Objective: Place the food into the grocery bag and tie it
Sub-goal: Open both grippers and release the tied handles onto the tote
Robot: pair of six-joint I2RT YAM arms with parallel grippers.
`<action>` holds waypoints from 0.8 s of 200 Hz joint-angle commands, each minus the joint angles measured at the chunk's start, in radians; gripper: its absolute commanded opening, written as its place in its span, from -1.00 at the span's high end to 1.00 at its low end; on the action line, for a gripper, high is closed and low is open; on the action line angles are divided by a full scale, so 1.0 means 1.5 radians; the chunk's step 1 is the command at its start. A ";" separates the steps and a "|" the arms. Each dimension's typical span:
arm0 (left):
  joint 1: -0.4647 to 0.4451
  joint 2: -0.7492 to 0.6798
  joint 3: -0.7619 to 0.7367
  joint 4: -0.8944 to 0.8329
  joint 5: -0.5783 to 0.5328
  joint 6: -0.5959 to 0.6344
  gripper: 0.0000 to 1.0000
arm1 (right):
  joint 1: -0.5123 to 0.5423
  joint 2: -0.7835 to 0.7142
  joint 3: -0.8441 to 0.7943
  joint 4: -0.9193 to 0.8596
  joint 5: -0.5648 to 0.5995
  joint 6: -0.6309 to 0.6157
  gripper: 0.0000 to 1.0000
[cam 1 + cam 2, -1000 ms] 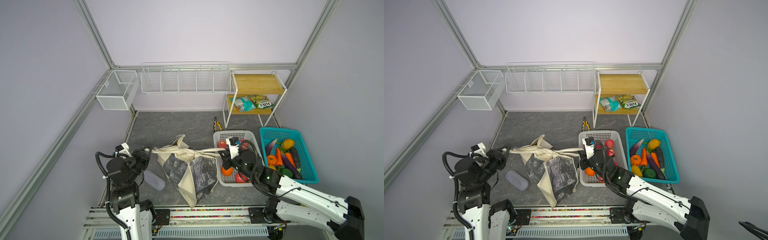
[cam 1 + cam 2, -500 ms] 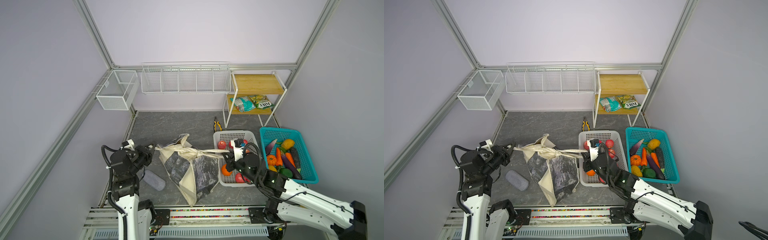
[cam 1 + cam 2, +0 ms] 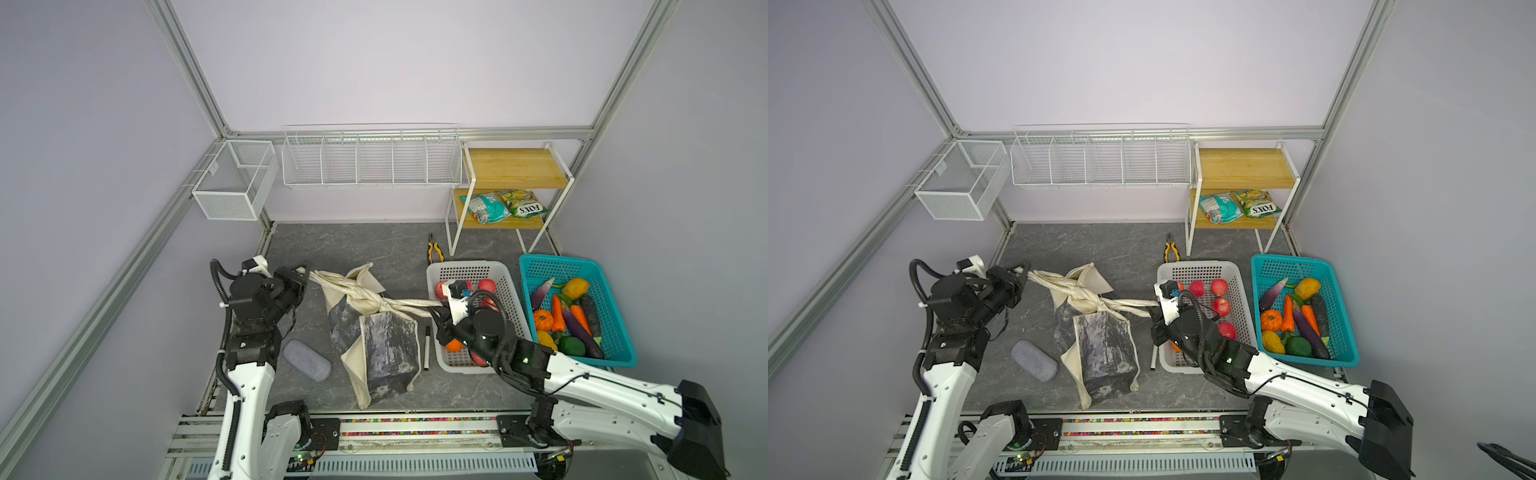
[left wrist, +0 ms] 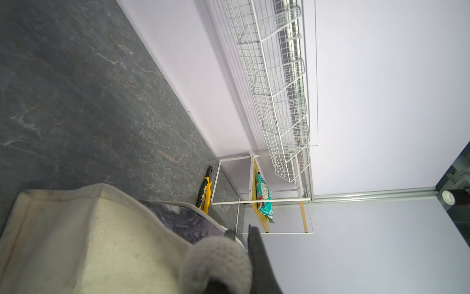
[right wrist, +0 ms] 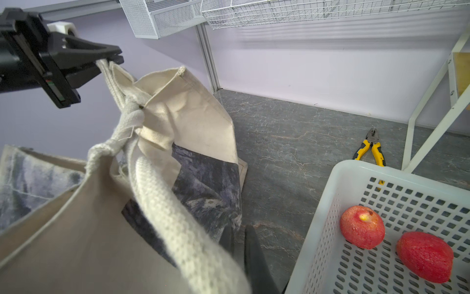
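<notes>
The cream grocery bag with its grey marbled panel slumps mid-table. Its strap handles are twisted into a knot above it. My left gripper is shut on the strap end left of the bag. My right gripper is shut on the other strap at the white basket's edge. Red fruits lie in the white basket. Two snack packets lie on the shelf. The bag's contents are hidden.
A teal basket of toy vegetables stands right of the white one. Yellow pliers lie behind the white basket, a marker lies between it and the bag, and a grey case lies left of the bag. Wire baskets hang on the back wall.
My left gripper has moved toward the back with its strap end, drawing the straps aslant across the bag. The right gripper has barely shifted and keeps its hold.
</notes>
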 commanded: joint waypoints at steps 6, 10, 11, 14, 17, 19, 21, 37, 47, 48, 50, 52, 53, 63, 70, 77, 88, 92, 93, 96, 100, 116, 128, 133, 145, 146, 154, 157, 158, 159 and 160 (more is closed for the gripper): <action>-0.020 0.011 0.025 0.053 -0.083 0.031 1.00 | 0.007 -0.014 -0.010 0.018 0.043 -0.018 0.86; -0.019 0.009 0.022 0.052 -0.083 0.031 1.00 | 0.007 -0.016 -0.011 0.018 0.045 -0.019 0.85; -0.020 0.008 0.021 0.051 -0.084 0.032 1.00 | 0.007 -0.016 -0.011 0.018 0.045 -0.019 0.85; -0.020 0.007 0.021 0.049 -0.085 0.032 1.00 | 0.007 -0.017 -0.012 0.018 0.046 -0.019 0.84; -0.020 0.006 0.020 0.046 -0.085 0.032 1.00 | 0.007 -0.018 -0.013 0.018 0.047 -0.020 0.84; -0.020 0.004 0.019 0.043 -0.086 0.032 1.00 | 0.007 -0.018 -0.014 0.018 0.047 -0.020 0.84; -0.020 0.004 0.018 0.042 -0.086 0.032 1.00 | 0.007 -0.018 -0.015 0.017 0.047 -0.020 0.83; -0.020 -0.004 0.014 0.023 -0.086 0.057 1.00 | 0.008 -0.019 -0.019 0.016 0.050 -0.024 0.82; -0.020 -0.010 0.012 0.014 -0.086 0.063 1.00 | 0.008 -0.019 -0.020 0.017 0.051 -0.024 0.79; -0.020 -0.011 0.012 0.013 -0.086 0.063 1.00 | 0.008 -0.019 -0.020 0.017 0.051 -0.024 0.79; -0.020 -0.012 0.012 0.011 -0.086 0.065 0.95 | 0.008 -0.019 -0.020 0.018 0.051 -0.024 0.78; -0.020 -0.013 0.012 0.009 -0.087 0.066 0.89 | 0.008 -0.019 -0.020 0.018 0.051 -0.024 0.77; -0.020 -0.013 0.013 0.009 -0.087 0.066 0.85 | 0.008 -0.019 -0.020 0.018 0.050 -0.024 0.77; -0.020 -0.020 0.014 -0.001 -0.087 0.073 0.53 | 0.008 -0.019 -0.019 0.019 0.050 -0.026 0.73; -0.019 -0.026 0.017 -0.010 -0.087 0.077 0.33 | 0.009 -0.020 -0.019 0.018 0.049 -0.029 0.69; -0.020 -0.032 0.020 -0.021 -0.089 0.083 0.22 | 0.010 -0.022 -0.018 0.016 0.044 -0.034 0.63; -0.019 -0.042 0.026 -0.039 -0.091 0.091 0.10 | 0.011 -0.023 -0.014 0.012 0.038 -0.043 0.53; -0.019 -0.045 0.029 -0.047 -0.093 0.093 0.05 | 0.012 -0.023 -0.011 0.009 0.036 -0.047 0.48; -0.019 -0.046 0.029 -0.048 -0.093 0.094 0.04 | 0.012 -0.023 -0.011 0.008 0.036 -0.049 0.48; -0.020 -0.048 0.031 -0.053 -0.094 0.096 0.00 | 0.013 -0.023 -0.010 0.006 0.034 -0.051 0.45; -0.019 -0.048 0.033 -0.061 -0.096 0.098 -0.06 | 0.014 -0.022 -0.007 0.002 0.032 -0.055 0.42; -0.020 -0.075 0.041 -0.092 -0.101 0.107 -0.20 | 0.017 -0.020 -0.001 -0.006 0.023 -0.068 0.27; -0.019 -0.087 0.046 -0.118 -0.101 0.114 -0.28 | 0.021 -0.020 0.003 -0.012 0.018 -0.076 0.12; -0.019 -0.092 0.048 -0.128 -0.100 0.116 -0.31 | 0.022 -0.020 0.005 -0.016 0.018 -0.080 0.05; -0.019 -0.103 0.054 -0.157 -0.096 0.121 -0.38 | 0.025 -0.020 0.008 -0.023 0.015 -0.087 -0.06; -0.019 -0.104 0.055 -0.160 -0.096 0.121 -0.39 | 0.026 -0.020 0.008 -0.023 0.015 -0.088 -0.07; -0.019 -0.110 0.059 -0.181 -0.090 0.125 -0.45 | 0.027 -0.021 0.009 -0.025 0.014 -0.091 -0.13; -0.019 -0.112 0.060 -0.189 -0.087 0.126 -0.48 | 0.028 -0.021 0.010 -0.026 0.014 -0.091 -0.16; -0.019 -0.113 0.060 -0.191 -0.085 0.126 -0.49 | 0.028 -0.021 0.010 -0.026 0.014 -0.091 -0.17; -0.020 -0.114 0.060 -0.194 -0.084 0.126 -0.50 | 0.028 -0.022 0.010 -0.026 0.014 -0.091 -0.18; -0.019 -0.114 0.061 -0.196 -0.082 0.126 -0.51 | 0.028 -0.022 0.010 -0.026 0.014 -0.092 -0.19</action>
